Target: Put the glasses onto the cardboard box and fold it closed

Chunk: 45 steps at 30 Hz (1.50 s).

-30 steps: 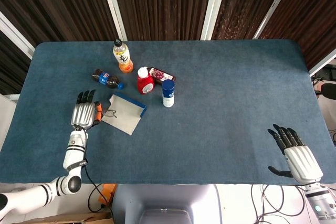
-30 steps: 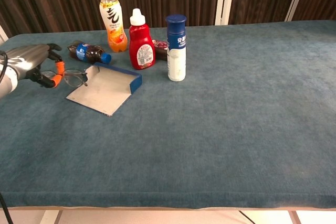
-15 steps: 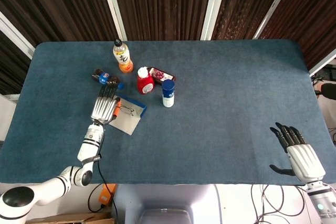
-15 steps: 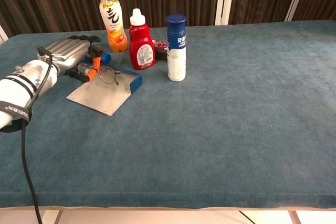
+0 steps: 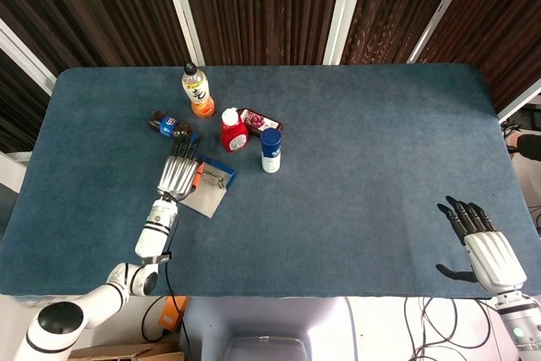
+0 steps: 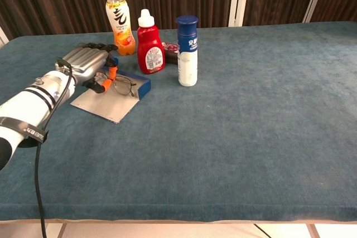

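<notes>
Carried rightward since a second ago, glasses (image 6: 124, 85) now hanging over the box (image 6: 106, 102), pinched in left hand (image 6: 89, 65). Right hand (image 5: 483, 251) idling, fingers spread, far off. Placing step; next: lowering, releasing, then folding.

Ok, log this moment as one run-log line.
left hand: holds glasses over cardboard box | right hand: open, idle at table edge | box: unfolded

Thin wire-rimmed glasses (image 6: 124, 86) over open flat cardboard box (image 6: 103, 104), blue raised edge, lying left of table
</notes>
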Each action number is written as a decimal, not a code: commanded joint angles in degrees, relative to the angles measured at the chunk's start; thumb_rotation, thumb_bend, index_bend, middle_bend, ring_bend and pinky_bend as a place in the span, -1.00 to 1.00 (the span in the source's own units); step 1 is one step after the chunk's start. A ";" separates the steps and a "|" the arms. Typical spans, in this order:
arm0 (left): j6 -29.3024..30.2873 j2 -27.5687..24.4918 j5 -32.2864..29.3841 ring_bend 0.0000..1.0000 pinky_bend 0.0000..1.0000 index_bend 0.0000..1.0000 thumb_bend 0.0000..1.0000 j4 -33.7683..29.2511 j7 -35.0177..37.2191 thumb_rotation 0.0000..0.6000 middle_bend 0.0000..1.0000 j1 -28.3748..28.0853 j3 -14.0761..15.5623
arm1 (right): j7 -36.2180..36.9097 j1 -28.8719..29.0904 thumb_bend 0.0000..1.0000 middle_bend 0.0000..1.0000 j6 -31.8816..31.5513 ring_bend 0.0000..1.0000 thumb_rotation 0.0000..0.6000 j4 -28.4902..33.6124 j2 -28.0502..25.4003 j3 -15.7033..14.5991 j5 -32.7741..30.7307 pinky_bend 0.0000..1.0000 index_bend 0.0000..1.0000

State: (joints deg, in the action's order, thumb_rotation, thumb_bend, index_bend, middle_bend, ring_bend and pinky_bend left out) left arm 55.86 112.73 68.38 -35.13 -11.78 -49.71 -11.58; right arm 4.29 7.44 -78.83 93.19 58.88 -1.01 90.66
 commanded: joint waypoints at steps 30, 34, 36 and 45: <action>8.06 -7.29 3.85 -1.00 -1.00 -0.49 -0.31 -16.48 2.97 1.00 -1.00 7.76 0.00 | 0.45 0.07 -0.50 -1.00 -0.20 -1.00 1.00 0.14 -0.09 -0.36 1.05 -1.00 -1.00; 6.44 -13.76 0.74 -1.00 -1.00 -0.50 -0.38 -28.44 -4.36 1.00 -1.00 10.72 1.23 | 0.10 0.05 -0.50 -1.00 -0.26 -1.00 1.00 0.21 0.08 -0.65 1.60 -1.00 -1.00; 5.24 -16.07 -1.28 -1.00 -1.00 -0.51 -0.40 -33.23 -6.86 1.00 -1.00 11.70 1.65 | -0.17 0.06 -0.50 -1.00 -0.17 -1.00 1.00 0.24 0.15 -0.81 1.81 -1.00 -1.00; 4.79 -19.70 -4.93 -1.00 -1.00 -0.52 -0.44 -40.53 -11.69 1.00 -1.00 13.95 3.16 | -0.71 0.05 -0.50 -1.00 -0.20 -1.00 1.00 0.35 0.26 -1.01 2.08 -1.00 -1.00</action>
State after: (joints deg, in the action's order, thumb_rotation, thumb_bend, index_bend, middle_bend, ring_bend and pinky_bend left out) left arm 60.76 92.88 63.91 -75.94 -23.32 -36.11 -8.76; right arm 3.57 7.49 -79.03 93.54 59.14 -2.02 92.74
